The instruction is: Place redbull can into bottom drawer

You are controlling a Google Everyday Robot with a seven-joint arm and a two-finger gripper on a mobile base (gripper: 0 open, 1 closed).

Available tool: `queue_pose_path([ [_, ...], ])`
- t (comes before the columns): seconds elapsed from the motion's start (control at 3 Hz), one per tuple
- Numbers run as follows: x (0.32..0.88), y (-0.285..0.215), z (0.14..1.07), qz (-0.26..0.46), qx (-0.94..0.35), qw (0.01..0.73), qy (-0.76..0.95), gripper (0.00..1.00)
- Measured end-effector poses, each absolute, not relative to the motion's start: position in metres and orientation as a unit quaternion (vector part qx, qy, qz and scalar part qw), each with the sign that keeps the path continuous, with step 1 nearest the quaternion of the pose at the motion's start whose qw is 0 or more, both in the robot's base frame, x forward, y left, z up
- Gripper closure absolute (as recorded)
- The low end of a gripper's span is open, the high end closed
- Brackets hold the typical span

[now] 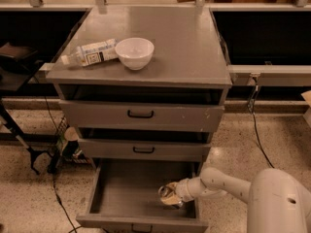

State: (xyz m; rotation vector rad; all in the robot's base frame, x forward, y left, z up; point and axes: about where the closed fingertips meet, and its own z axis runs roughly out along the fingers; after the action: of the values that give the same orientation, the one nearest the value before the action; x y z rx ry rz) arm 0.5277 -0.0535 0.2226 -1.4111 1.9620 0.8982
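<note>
the tool (171, 197) clasps the redbull can (166, 193) inside the open bottom drawer (121, 193), at its 4 o'clock; grey counter (187, 47) above, speckled floor (274, 135) around.

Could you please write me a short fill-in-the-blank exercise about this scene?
The white bowl stands on the ___ of the cabinet.
The plastic bottle beside it lies on its ___.
The gripper, at the redbull can, is inside the bottom drawer, which stands ___.
Missing words: top; side; open.
</note>
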Motion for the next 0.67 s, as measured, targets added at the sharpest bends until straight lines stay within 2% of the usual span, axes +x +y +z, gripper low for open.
queue_pose_path([
  [0.33, 0.5247, -0.0586, 0.2022, 0.344, -0.514, 0.273, 0.737, 0.82],
  [0.67, 0.5207, -0.0672, 0.1940, 0.348, -0.501, 0.274, 0.744, 0.59],
])
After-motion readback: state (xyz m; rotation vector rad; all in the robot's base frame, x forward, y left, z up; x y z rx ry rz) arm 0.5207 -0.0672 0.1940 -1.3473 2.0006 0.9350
